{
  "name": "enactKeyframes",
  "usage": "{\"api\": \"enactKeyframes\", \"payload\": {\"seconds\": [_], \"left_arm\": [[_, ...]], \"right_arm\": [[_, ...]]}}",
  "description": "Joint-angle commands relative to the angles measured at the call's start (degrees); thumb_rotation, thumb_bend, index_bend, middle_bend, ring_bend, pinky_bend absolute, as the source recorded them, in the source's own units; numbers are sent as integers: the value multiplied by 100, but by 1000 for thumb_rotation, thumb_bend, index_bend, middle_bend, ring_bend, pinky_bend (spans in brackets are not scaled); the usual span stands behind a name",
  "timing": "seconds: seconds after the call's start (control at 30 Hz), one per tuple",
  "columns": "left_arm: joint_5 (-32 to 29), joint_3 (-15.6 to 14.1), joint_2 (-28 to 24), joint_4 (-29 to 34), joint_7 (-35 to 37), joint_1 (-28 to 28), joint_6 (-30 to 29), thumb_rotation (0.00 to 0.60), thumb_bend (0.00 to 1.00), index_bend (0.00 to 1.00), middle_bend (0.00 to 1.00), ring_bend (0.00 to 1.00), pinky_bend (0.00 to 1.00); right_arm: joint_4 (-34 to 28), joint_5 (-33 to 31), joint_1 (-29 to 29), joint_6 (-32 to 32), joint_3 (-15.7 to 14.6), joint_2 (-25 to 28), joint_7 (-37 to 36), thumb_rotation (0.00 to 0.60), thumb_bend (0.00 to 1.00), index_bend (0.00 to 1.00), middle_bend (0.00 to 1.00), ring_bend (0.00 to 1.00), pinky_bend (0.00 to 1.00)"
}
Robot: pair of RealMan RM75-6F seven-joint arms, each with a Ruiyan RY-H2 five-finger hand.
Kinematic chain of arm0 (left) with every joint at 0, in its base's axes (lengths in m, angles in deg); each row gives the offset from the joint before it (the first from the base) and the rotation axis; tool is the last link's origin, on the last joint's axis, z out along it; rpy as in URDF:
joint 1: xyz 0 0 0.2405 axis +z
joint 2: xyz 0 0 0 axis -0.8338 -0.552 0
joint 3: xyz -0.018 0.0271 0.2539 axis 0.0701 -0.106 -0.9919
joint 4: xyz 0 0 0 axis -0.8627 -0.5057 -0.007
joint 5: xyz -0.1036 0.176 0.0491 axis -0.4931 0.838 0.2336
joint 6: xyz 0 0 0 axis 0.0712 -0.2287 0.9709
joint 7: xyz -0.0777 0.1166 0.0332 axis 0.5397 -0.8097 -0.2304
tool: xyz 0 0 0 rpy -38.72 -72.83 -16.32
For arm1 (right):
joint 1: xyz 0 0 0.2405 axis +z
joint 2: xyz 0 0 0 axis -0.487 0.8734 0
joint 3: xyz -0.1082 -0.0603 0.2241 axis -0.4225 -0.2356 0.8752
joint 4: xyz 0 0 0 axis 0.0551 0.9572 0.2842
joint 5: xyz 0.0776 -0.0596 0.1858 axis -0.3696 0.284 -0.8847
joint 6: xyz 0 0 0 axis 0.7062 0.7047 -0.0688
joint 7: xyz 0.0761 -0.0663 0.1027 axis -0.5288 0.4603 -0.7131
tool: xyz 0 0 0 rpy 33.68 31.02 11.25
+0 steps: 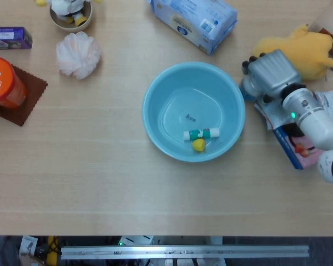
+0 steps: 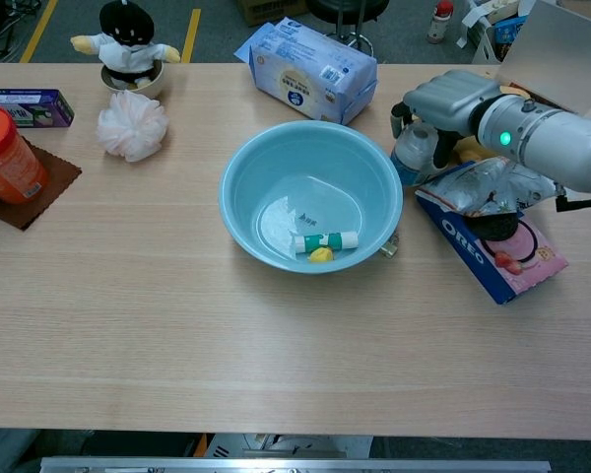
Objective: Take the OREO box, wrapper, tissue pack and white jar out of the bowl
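Bowl [image 2: 238, 168] at counter [image 2: 177, 335] centre, holding a tube [image 2: 326, 240] and a yellow bit [image 2: 321, 254]. Tissue pack [image 2: 313, 69] behind it. Right hand [image 2: 443, 103] grips the jar [image 2: 412, 156] just right of the bowl. OREO box [image 2: 497, 248] under the wrapper [image 2: 488, 187], far right.

Light blue bowl [image 2: 276, 158]; blue-pink OREO box [image 2: 492, 258]; yellow plush [image 1: 302, 49].

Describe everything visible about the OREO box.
The OREO box is a flat cardboard carton, dark blue along the side that carries the white OREO lettering, with a pink face showing dark cookies. It lies flat on the table, right of the bowl and outside it, turned at an angle. A crumpled clear wrapper rests on its far end. The right arm reaches above it; the right hand holds a jar beside it.
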Motion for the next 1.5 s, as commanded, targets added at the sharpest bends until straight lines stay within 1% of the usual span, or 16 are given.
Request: {"api": "enactKeyframes", "payload": {"seconds": [0.03, 0.43, 0.63, 0.7, 0.77, 0.87, 0.93, 1.0, 1.07, 1.13, 1.23, 1.33, 1.5], "left_arm": [[8, -3, 2, 2, -9, -3, 4, 600, 358, 184, 232, 210, 163], [11, -11, -10, 15, -1, 20, -31, 600, 358, 184, 232, 210, 163], [-11, -7, -10, -21, 34, 35, -42, 600, 358, 184, 233, 210, 163], [-18, -4, -2, -32, 32, 28, -26, 600, 358, 184, 233, 210, 163], [-14, -6, 3, -27, 26, 16, -4, 600, 358, 184, 233, 210, 163], [-2, -8, 9, -17, 5, 10, 0, 600, 358, 184, 233, 211, 163], [-5, -3, 11, -10, -1, 6, 1, 600, 358, 184, 233, 211, 163], [-20, -1, 7, 4, -5, 4, 8, 600, 358, 184, 233, 211, 163], [-31, 0, 8, 13, -22, 0, 18, 600, 358, 184, 234, 211, 163], [-37, -1, 13, 18, -42, -5, 29, 600, 358, 184, 234, 211, 163], [-29, 3, 19, 29, -53, -18, 37, 600, 358, 184, 234, 211, 163], [-29, 14, 17, 30, -56, -29, 37, 600, 358, 184, 234, 211, 163], [-11, 64, 7, 29, -43, -75, 29, 600, 358, 184, 234, 212, 163]], "right_arm": [[35, 3, -18, -1, 34, -84, -22, 600, 293, 495, 460, 499, 792], [14, 39, 97, 50, 209, -425, 147, 600, 291, 495, 460, 500, 792], [141, -243, 169, 73, 145, -526, 490, 600, 290, 495, 459, 495, 792], [188, -368, 178, 37, 126, -549, 547, 600, 290, 495, 452, 479, 786], [227, -504, 188, -10, 103, -573, 599, 600, 290, 486, 432, 433, 737], [252, -648, 212, -81, 77, -589, 651, 600, 289, 430, 393, 360, 655], [256, -692, 227, -112, 49, -584, 686, 600, 290, 337, 344, 302, 592], [238, -777, 246, -146, 17, -555, 731, 600, 290, 220, 287, 242, 518], [163, -852, 265, -165, 2, -493, 753, 600, 290, 81, 214, 169, 421], [81, -865, 275, -143, -18, -423, 776, 600, 290, 14, 159, 122, 363], [-99, -862, 265, -72, -10, -268, 743, 600, 289, 0, 124, 101, 339], [-384, -771, 209, 41, 61, -1, 585, 600, 290, 0, 119, 101, 339], [-1182, -413, -31, 383, 231, 734, 125, 600, 290, 0, 120, 101, 338]]}}
